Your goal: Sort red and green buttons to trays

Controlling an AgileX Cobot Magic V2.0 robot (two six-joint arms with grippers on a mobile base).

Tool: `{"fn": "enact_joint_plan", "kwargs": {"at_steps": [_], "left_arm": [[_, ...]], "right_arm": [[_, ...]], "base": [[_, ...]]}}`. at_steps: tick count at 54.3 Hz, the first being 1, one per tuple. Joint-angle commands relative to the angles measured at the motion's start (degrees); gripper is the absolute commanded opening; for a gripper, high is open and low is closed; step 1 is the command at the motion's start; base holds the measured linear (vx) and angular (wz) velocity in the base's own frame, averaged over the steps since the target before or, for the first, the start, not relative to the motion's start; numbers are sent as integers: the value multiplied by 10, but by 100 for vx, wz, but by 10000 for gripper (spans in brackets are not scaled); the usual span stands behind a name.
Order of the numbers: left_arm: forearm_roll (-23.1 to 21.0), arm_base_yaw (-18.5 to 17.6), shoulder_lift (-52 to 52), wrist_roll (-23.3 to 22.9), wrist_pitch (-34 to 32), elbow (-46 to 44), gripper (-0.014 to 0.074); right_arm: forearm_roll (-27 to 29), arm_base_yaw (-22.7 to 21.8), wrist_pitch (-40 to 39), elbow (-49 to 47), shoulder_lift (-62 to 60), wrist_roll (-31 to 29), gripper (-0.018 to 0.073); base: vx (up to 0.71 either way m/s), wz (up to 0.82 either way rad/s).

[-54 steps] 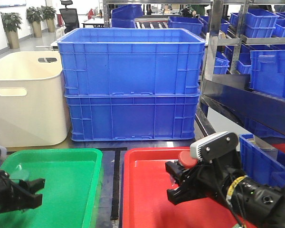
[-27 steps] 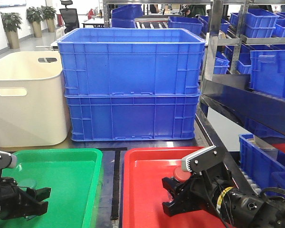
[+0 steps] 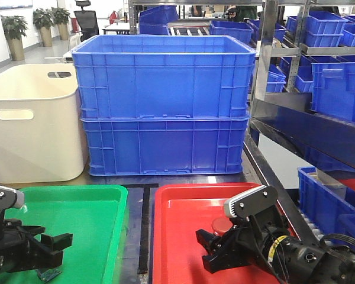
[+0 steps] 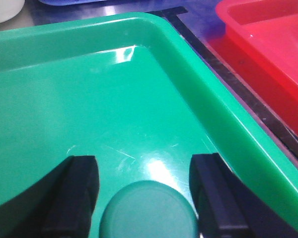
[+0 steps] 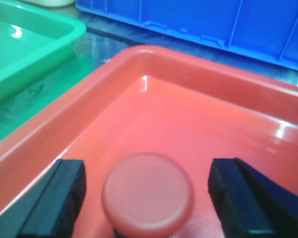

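Reading left to right, I found the left gripper (image 4: 146, 198) low inside the green tray (image 4: 79, 99), jaws spread either side of the green button (image 4: 148, 210) and clear of its matte round cap; I judged it released, sitting on the glossy, faintly scratched floor. The right gripper (image 5: 146, 191) sat likewise inside the red tray (image 5: 198, 114), fingers parted, not touching the red button (image 5: 147, 192), whose smooth domed cap stood upright. Each colour appeared matched to its tray.

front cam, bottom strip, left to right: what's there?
left end effector → green tray → red tray → red button → blue bin
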Motion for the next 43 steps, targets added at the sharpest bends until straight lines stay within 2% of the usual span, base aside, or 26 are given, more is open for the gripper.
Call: {"fn": "enact_joint_plan", "kwargs": {"at_steps": [1, 18, 26, 43], "left_arm": [[-16, -1, -34, 1, -13, -19, 531], [-16, -1, -146, 15, 11, -58, 531], [-15, -1, -234, 14, -14, -53, 521], [-16, -1, -464, -5, -38, 45, 503]], "right_arm": [[3, 0, -51, -18, -43, 1, 588], [3, 0, -48, -18, -174, 1, 585], [-2, 0, -21, -12, -255, 10, 585], [-3, 0, -2, 127, -436, 10, 585]], "base": [[0, 0], [0, 0], [0, 0], [0, 0]]}}
